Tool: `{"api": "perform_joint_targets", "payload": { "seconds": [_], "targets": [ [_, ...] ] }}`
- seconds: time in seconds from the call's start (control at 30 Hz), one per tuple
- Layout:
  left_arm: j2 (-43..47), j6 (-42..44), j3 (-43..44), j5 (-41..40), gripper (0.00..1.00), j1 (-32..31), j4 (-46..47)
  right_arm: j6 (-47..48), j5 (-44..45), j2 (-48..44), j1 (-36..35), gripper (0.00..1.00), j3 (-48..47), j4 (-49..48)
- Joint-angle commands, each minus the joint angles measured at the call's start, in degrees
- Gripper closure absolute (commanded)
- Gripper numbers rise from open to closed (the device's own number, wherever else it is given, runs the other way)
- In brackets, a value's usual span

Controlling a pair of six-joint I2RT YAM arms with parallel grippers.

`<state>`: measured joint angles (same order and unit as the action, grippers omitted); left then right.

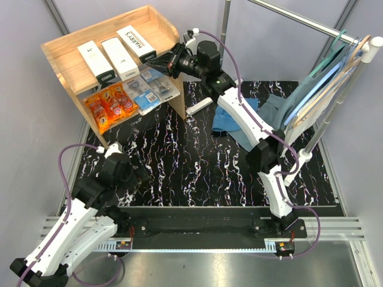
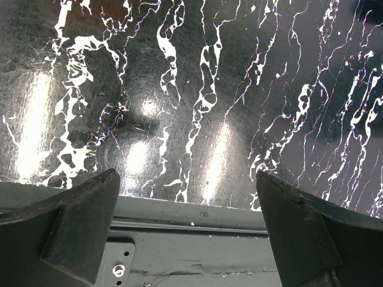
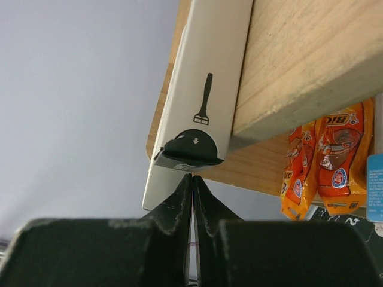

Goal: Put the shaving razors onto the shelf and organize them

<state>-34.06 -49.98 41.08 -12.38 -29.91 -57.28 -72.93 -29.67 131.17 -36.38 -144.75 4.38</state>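
Note:
The light-wood shelf (image 1: 60, 51) stands at the back left. Three white Harry's boxes (image 1: 119, 58) lie side by side on its top level. Orange packs (image 1: 109, 104) and blue blister packs (image 1: 148, 89) lie on the lower level. My right gripper (image 1: 160, 64) is shut and empty, its tips right at the dark near end of the rightmost Harry's box (image 1: 136, 42). In the right wrist view the shut gripper (image 3: 192, 178) sits just below that box's dark end (image 3: 190, 149), with orange packs (image 3: 335, 155) under the shelf board (image 3: 299, 54). My left gripper (image 2: 185, 179) is open and empty over the marbled table (image 2: 179, 89).
Blue cloths (image 1: 239, 122) lie on the table right of the shelf. A metal clothes rack (image 1: 299, 21) with hangers and cloths (image 1: 326, 78) stands at the back right. The grey mounting rail (image 2: 191, 239) runs along the near table edge below my left gripper.

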Motion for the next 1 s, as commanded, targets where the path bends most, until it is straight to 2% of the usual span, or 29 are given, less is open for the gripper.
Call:
{"api": "perform_joint_targets", "payload": {
  "seconds": [0.0,0.27,0.53,0.7,0.97],
  "targets": [
    [0.58,0.05,-0.39,0.6,0.01,-0.15,2.08,2.7,-1.79,-8.47,-1.23,0.91,5.43,-0.69],
    [-0.48,0.76,0.05,0.69,0.01,-0.06,2.61,6.3,-0.83,-15.42,-5.19,0.91,15.27,-0.69],
    [-0.21,0.67,-0.12,0.78,0.01,-0.06,2.78,6.74,-0.04,-15.43,-7.3,0.91,16.87,-1.22],
    [0.05,0.85,-0.21,0.87,0.01,-0.06,2.7,6.22,1.28,-11.21,-7.21,0.91,12.48,-1.22],
    [0.05,1.2,0.23,0.6,0.01,-0.06,2.43,3.85,2.34,-0.31,-6.86,0.91,-4.3,2.56]
  ]
}}
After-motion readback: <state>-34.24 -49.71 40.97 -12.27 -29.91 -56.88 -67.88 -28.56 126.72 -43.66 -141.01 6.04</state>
